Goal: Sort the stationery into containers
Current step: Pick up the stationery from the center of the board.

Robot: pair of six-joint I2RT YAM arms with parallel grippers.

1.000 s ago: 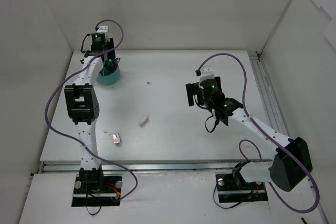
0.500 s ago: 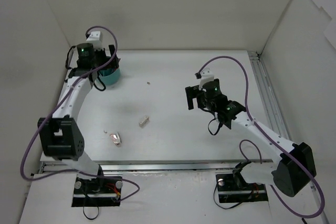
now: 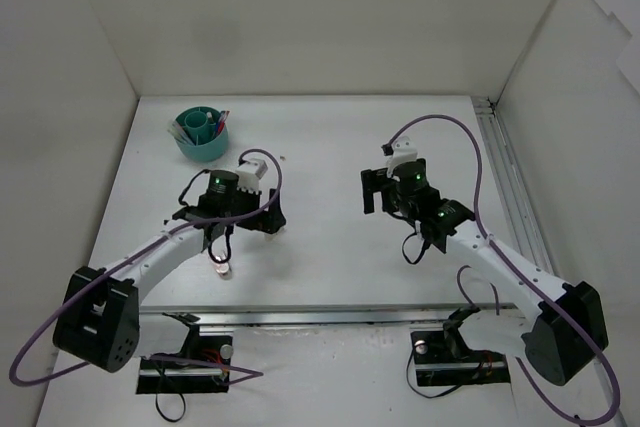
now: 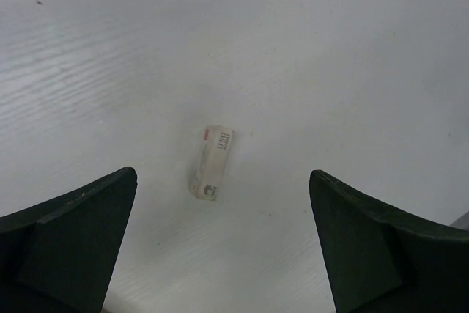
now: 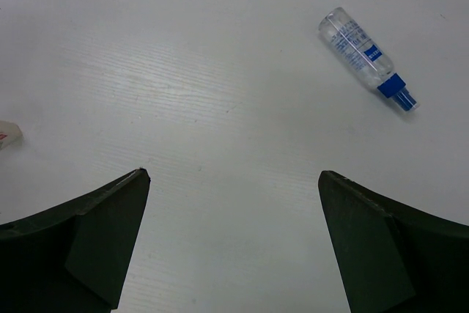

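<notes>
Left pincer (image 4: 222, 176): dark greenish-black. Below it, the eraser (image 4: 212, 160) is cream-white, with a red mark at one end and grey print. Table (image 4: 352, 49) is white and faintly ribbed. Right pincer (image 5: 233, 174), same dark tone. Tube (image 5: 359, 49) is clear, with blue lettering and a blue cap. Cup (image 3: 200, 152) is teal, red and pale pens (image 3: 220, 120) inside. My cables (image 3: 440, 119) are purple.

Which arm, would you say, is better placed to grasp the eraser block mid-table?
Left, I think: the left claw, open, frames the eraser block between its fingers. The right claw, also open, faces bare table, the tube off to its side.
</notes>
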